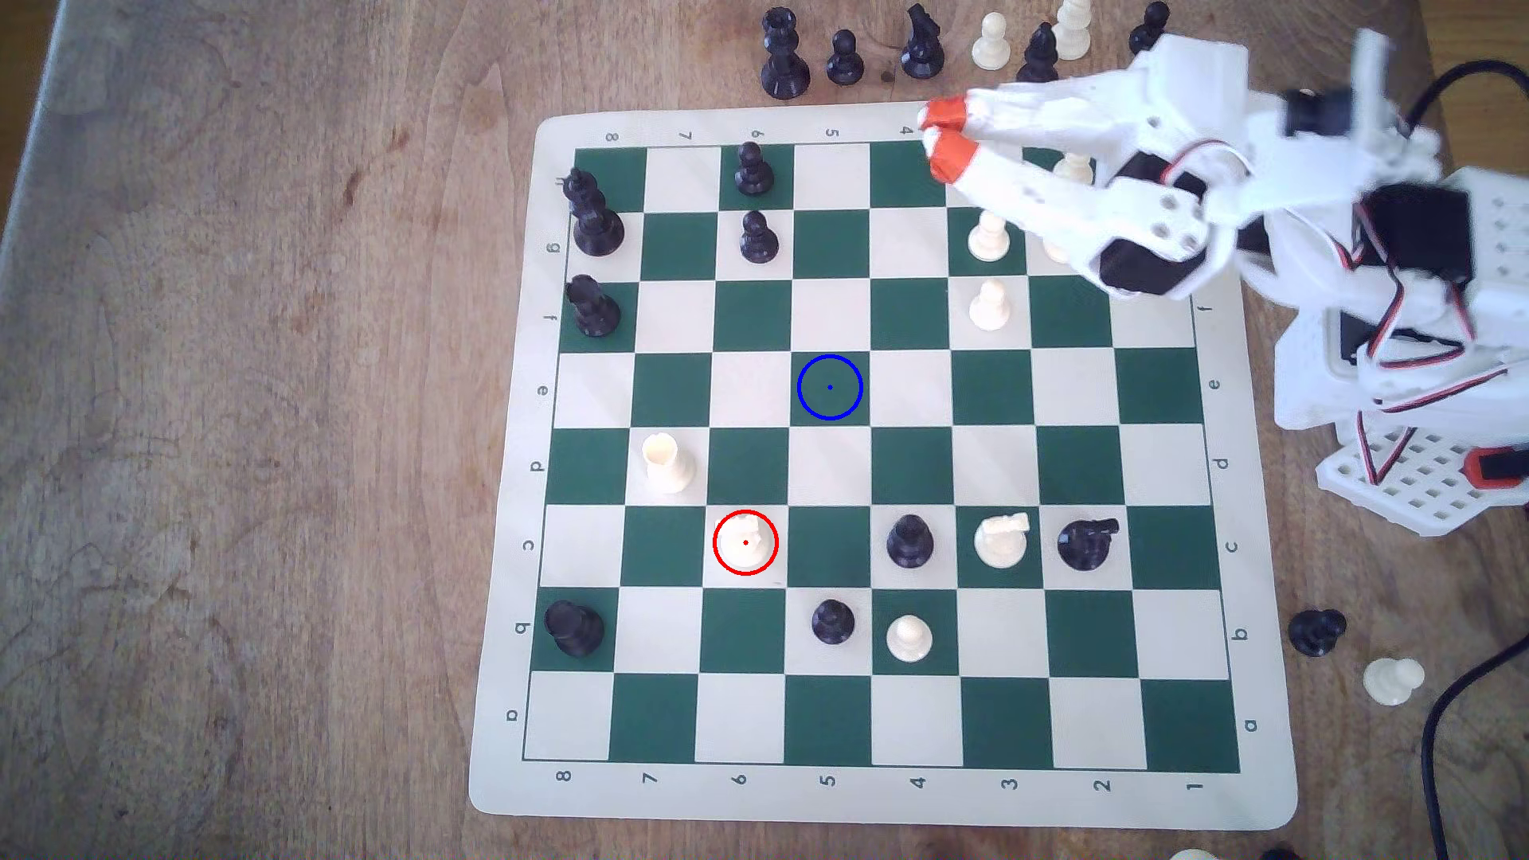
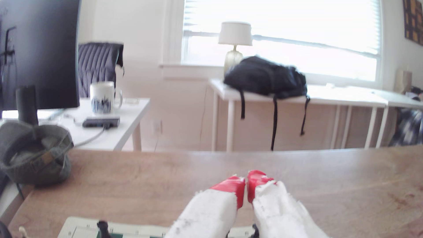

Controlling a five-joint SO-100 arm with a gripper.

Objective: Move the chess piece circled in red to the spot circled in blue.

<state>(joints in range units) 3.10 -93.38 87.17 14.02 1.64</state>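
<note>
One white chess piece stands upright inside the red ring, on a cream square toward the board's near-left in the exterior view. The blue-ringed green square lies diagonally up and right of it. Well apart, at the far-right corner, the gripper hangs nearly closed, holding nothing, so it must reach down-left.

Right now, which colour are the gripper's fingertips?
Orange-red fingertips, clearest in the wrist view.

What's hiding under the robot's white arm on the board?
Under the arm, two cream pieces peek out: one top and one base. The arm covers the rest of them, so their kind is unclear.
</note>
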